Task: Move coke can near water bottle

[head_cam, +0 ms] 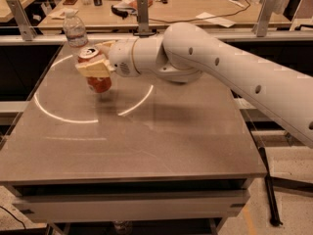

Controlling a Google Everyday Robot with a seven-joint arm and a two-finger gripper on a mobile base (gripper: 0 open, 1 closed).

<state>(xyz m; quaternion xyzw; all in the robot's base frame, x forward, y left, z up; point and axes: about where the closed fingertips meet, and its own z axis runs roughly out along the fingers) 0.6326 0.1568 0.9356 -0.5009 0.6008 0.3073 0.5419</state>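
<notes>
1. The gripper (93, 68) sat over the far left of the table (161, 141), with its beige fingers (87, 70) clamped on the upper body of the coke can (99, 83)
2. The coke can leaned in the grasp, its silver top tipped toward 10 o'clock; whether its base cleared the table could not be told
3. The water bottle (74, 28) stood upright at 11 o'clock from the can, near but apart, close to the table's far edge
4. Risk: releasing the can at this tilt would likely let it topple and roll
5. Risk: overshoot toward 11 o'clock would drive the can or fingers into the light bottle and knock it over or off the edge
6. Risk: a grip this high on the can might let it slip during travel
</notes>
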